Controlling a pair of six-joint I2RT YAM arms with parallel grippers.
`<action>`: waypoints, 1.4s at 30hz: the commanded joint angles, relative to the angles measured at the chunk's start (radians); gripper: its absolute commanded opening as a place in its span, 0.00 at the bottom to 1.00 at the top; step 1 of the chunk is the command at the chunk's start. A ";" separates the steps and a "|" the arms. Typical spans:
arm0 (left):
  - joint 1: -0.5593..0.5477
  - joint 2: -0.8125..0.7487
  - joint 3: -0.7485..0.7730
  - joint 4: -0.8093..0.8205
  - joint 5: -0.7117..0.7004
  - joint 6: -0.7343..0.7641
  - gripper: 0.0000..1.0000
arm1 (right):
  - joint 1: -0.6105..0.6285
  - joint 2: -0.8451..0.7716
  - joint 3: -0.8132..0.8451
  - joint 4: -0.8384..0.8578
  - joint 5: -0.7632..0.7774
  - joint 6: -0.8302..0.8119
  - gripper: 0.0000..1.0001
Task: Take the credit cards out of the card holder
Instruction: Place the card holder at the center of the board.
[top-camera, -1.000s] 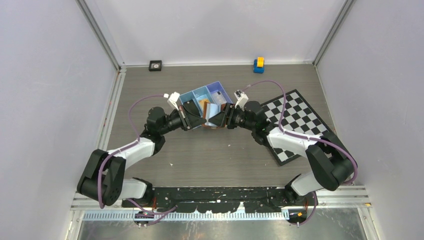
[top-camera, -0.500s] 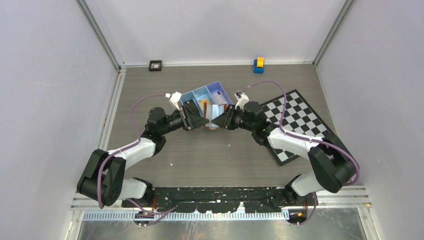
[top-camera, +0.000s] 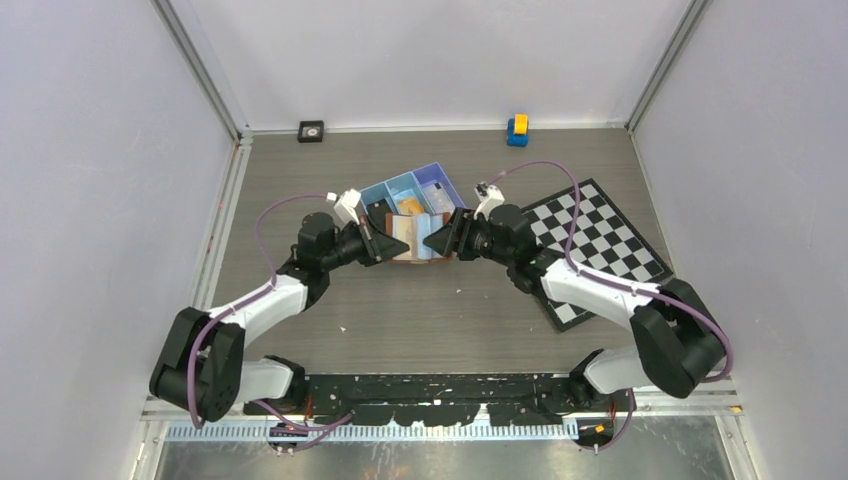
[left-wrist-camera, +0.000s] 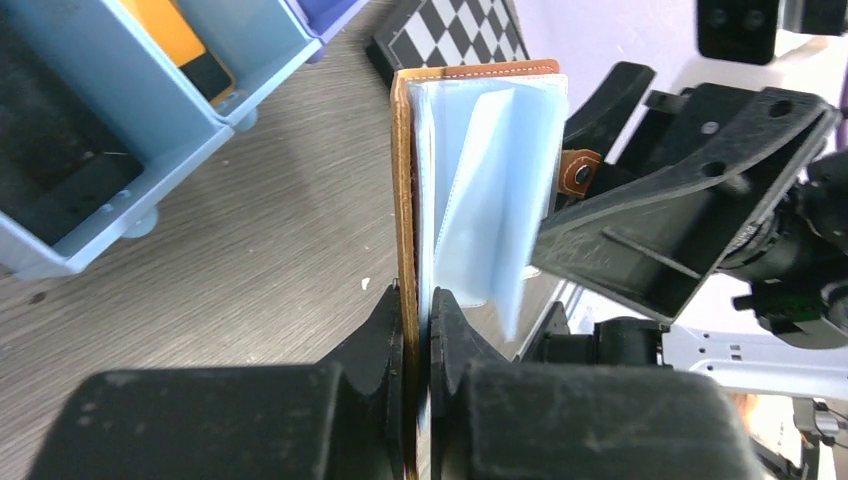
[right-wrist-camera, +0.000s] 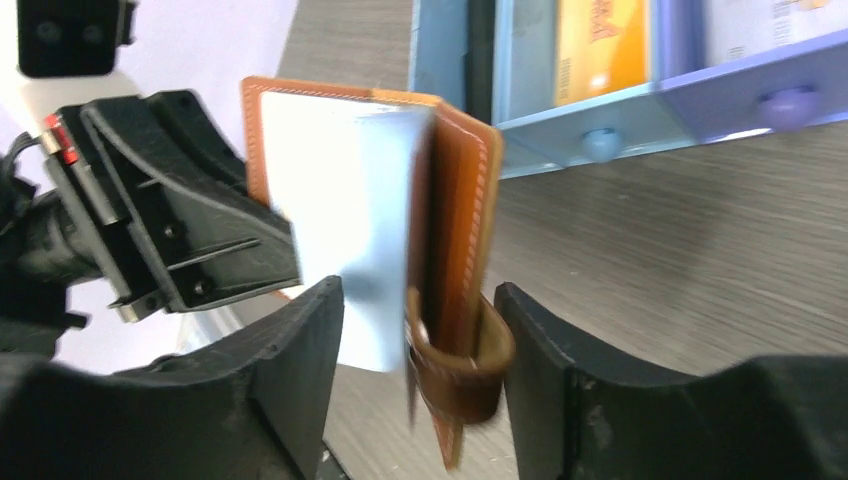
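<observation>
The brown card holder (left-wrist-camera: 405, 180) hangs open above the table, just in front of the blue tray, with pale blue sleeves (left-wrist-camera: 485, 190) fanned out. My left gripper (left-wrist-camera: 416, 310) is shut on its brown cover. My right gripper (right-wrist-camera: 420, 345) is open, one finger (right-wrist-camera: 290, 370) on each side of the holder's strap end (right-wrist-camera: 460, 370), not pressing it. In the top view the holder (top-camera: 412, 240) sits between the left gripper (top-camera: 392, 241) and the right gripper (top-camera: 436, 240). An orange card (right-wrist-camera: 600, 40) and a whitish card (right-wrist-camera: 770, 25) lie in the tray.
The blue three-compartment tray (top-camera: 385, 187) stands just behind the grippers. A black-and-white chequered board (top-camera: 600, 240) lies to the right under my right arm. A yellow and blue block (top-camera: 517, 128) and a small black square (top-camera: 311, 130) sit by the back wall.
The two grippers have barely moved. The holder now shows spread open between them. The right gripper's jaws stand open round it.
</observation>
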 joint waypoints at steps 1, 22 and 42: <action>0.012 -0.078 0.029 -0.066 -0.075 0.050 0.00 | -0.003 -0.098 0.029 -0.126 0.264 -0.030 0.65; -0.014 -0.023 0.068 -0.053 -0.006 0.055 0.00 | 0.073 -0.045 0.059 0.061 -0.121 -0.112 0.41; -0.014 -0.056 0.059 -0.096 -0.062 0.066 0.00 | 0.046 -0.203 0.032 -0.223 0.524 -0.115 0.41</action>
